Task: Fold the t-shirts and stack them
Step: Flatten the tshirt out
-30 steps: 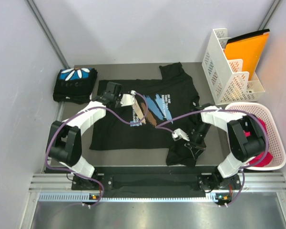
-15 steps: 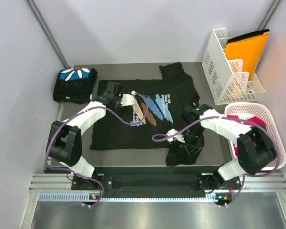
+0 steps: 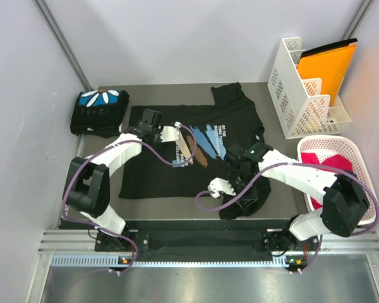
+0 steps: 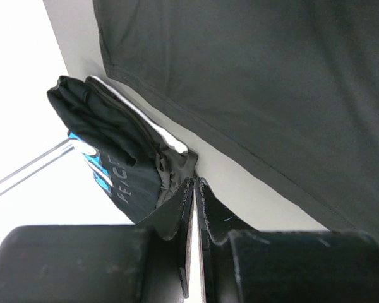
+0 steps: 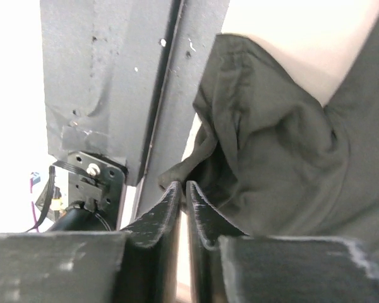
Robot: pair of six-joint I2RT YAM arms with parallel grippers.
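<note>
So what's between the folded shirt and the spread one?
Only a narrow strip of bare table separates the folded shirt from the spread shirt. It shows best in the left wrist view, where the shut left gripper points at it.

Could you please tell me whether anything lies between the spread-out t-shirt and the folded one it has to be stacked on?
Nothing loose lies between them. Only a bare strip of table separates the spread t-shirt from the folded t-shirt. The shut left gripper sits over the spread shirt, just inside its left edge.
</note>
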